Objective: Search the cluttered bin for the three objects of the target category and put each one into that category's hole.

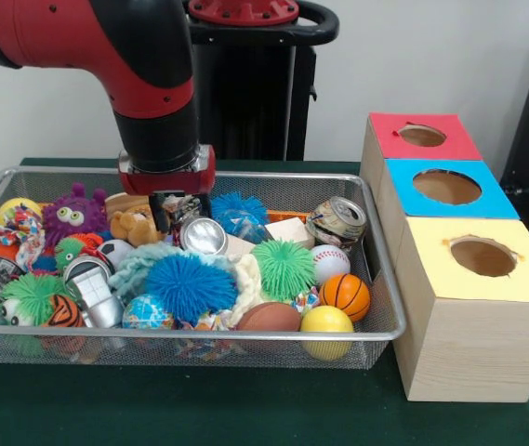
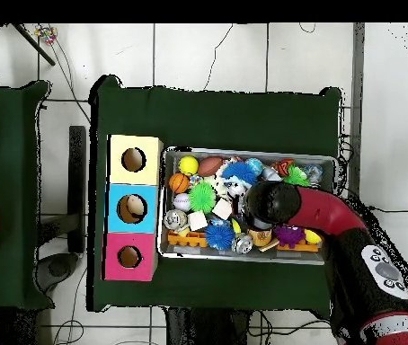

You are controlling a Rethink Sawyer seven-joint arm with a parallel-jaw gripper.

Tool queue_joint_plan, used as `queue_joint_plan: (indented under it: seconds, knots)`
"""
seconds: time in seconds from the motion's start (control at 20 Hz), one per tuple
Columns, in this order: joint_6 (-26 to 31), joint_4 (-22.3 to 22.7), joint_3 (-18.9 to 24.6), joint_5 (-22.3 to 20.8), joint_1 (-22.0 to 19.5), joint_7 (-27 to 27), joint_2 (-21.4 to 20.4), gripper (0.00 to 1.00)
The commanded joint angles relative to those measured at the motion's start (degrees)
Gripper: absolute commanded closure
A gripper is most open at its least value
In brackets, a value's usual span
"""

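Gripper: we see the gripper [image 1: 178, 206] lowered into the back middle of the wire basket [image 1: 390, 307], its dark tips down among the toys; it is released.
Around the gripper: a brown plush animal [image 1: 136, 224] sits just to its side, a silver can [image 1: 204, 236] lies just in front, and a blue spiky ball [image 1: 241, 213] is on the other side.
Balls: we find a basketball [image 1: 345, 295], a baseball [image 1: 329, 262], a yellow ball [image 1: 326, 321] and a brown football [image 1: 269, 317] together in the front corner nearest the boxes.
Other clutter: a green spiky ball [image 1: 284, 268], a larger blue spiky ball [image 1: 190, 286], a purple fuzzy monster [image 1: 74, 215] and a crushed can [image 1: 337, 223] crowd the basket.
Boxes: a red box [image 1: 420, 139], a blue box [image 1: 449, 190] and a yellow box [image 1: 483, 269] stand in a row just beside the basket, each with a round hole on top.
Surface: we see a dark green table [image 1: 245, 409]; the overhead view shows pale floor tiles [image 2: 243, 54] around it.
Open room: bare table lies in front of the basket.
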Motion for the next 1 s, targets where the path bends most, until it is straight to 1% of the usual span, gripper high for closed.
queue_joint_plan:
  seconds: [0.05,0.2,0.35,0.6,0.7,0.85,1.0]
  knots:
    - [2.3,-8.1,5.3,1.7,0.8,-0.6,-1.0,0.0]
    - [2.5,-7.6,5.7,2.1,0.5,-0.8,-1.5,0.0]
    - [4.1,-8.3,5.7,2.4,0.9,-0.6,-1.9,0.0]
    - [10.5,-11.6,3.6,1.9,3.4,1.0,-2.1,0.0]
    - [12.0,-11.2,2.9,1.7,4.2,1.9,-2.8,0.0]
    - [11.5,-10.1,2.5,2.1,5.2,3.9,-3.5,0.0]
    - [10.1,-9.1,2.6,3.8,6.5,6.6,-3.3,0.0]
